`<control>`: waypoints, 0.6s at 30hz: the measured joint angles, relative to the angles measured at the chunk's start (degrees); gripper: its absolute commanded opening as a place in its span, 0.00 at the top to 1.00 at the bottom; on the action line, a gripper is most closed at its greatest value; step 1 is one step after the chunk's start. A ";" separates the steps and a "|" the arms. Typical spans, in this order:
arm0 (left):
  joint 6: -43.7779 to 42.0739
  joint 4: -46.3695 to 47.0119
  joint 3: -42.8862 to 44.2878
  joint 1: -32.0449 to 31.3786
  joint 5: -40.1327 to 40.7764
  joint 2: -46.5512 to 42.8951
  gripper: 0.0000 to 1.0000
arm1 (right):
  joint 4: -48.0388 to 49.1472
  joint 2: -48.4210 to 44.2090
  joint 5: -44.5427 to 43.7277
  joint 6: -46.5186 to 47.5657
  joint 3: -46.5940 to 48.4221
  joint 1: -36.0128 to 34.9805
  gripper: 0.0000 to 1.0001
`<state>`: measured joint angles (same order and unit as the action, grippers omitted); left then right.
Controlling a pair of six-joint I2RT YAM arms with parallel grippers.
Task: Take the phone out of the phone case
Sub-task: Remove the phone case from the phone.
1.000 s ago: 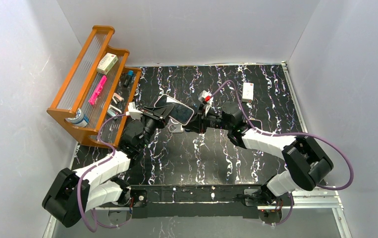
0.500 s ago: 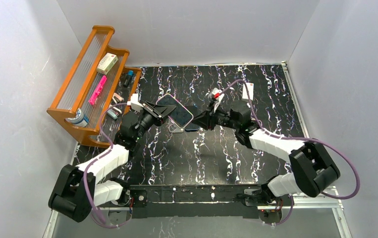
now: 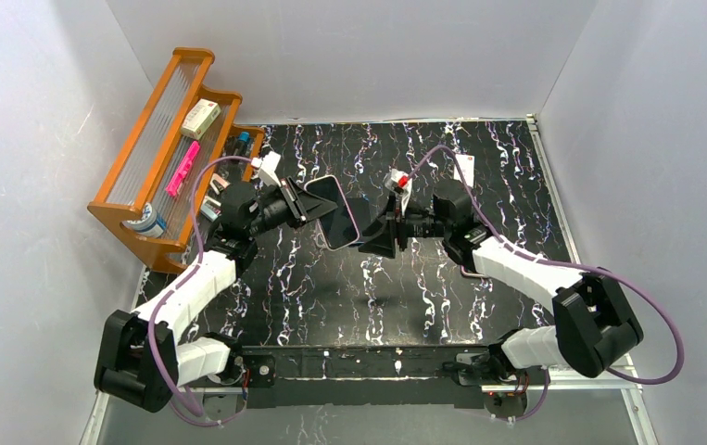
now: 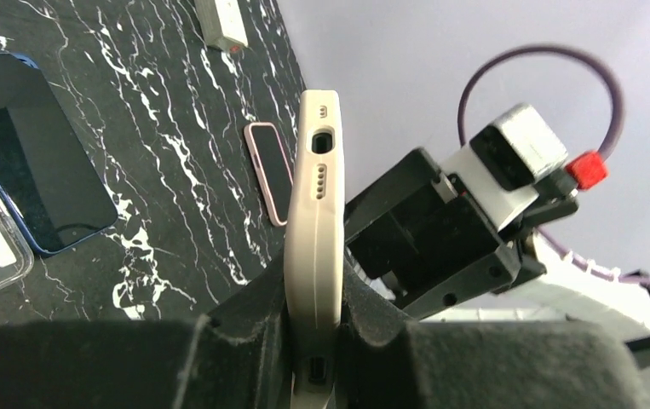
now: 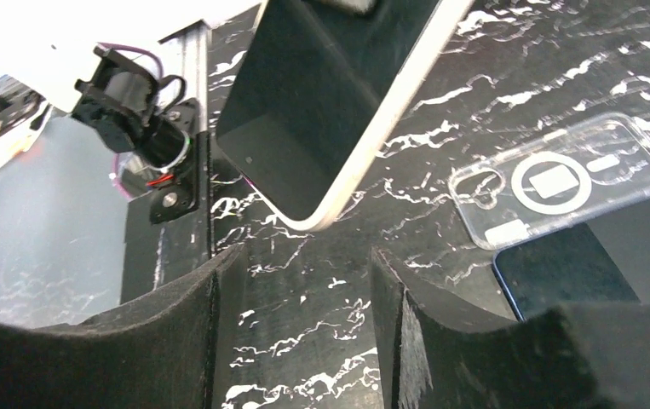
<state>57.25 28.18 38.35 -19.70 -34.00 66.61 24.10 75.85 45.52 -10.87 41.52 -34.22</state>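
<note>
Above black marbled counter (image 3: pixel 423 278): cream-cased phone (image 3: pixel 334 211), aloft.
Your left jaws clamp it; your right jaws stand parted nearby.

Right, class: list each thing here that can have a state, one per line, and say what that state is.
left gripper: shut on the cased phone
cased phone: held in the air, inside its case
right gripper: open, holding nothing
clear case: empty, lying flat
blue phone: lying flat, screen dark
pink-cased phone: lying flat, screen dark
</note>
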 measured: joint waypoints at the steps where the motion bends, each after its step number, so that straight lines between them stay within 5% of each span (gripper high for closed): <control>1: -1.01 -0.59 0.37 0.00 -0.74 -0.04 1.00 | -0.28 0.35 1.22 0.02 0.81 0.00 0.37; 18: -9.79 -4.74 4.44 0.04 -12.15 -2.14 1.00 | -3.65 4.61 9.86 1.53 7.65 -1.38 0.46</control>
<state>47.46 23.44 42.78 -19.66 -46.15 64.47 20.45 80.47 55.37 -9.34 49.17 -35.59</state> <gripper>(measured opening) 0.148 0.567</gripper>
